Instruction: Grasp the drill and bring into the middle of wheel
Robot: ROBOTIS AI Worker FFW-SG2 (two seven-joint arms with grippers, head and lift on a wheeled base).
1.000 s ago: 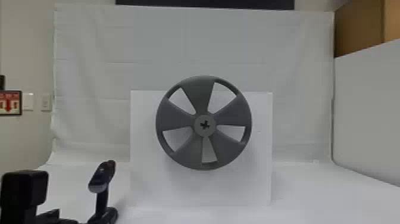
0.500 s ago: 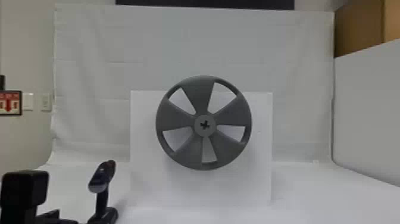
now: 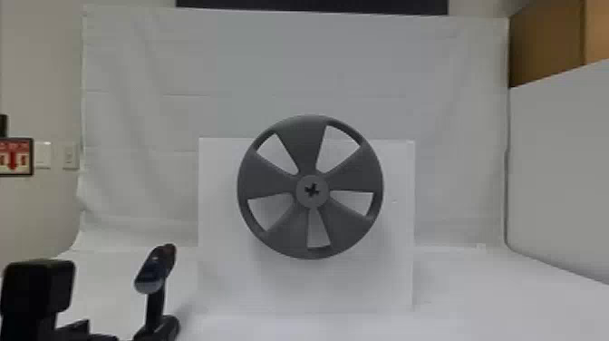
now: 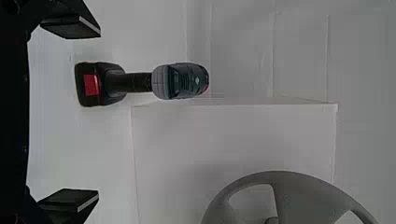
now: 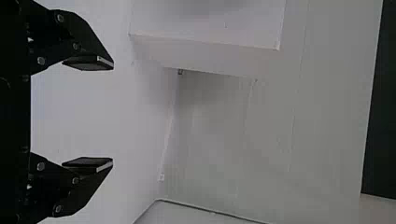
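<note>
Red label point(image 4: 91, 85), seemingly, marks the drill's base point(image 4: 111, 88) in left wrist view.

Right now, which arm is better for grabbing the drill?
Probably the left. The drill stands left of the wheel, and the open left gripper faces it. The right gripper, also open, looks farther off.

Right gripper point(image 5: 112, 114) with its two flat black fingers parted.
Beyond the fingertips are the white table point(image 5: 126, 121), a white box point(image 5: 210, 53), the pale cloth backdrop point(image 5: 327, 102) and a dark panel point(image 5: 382, 107).
</note>
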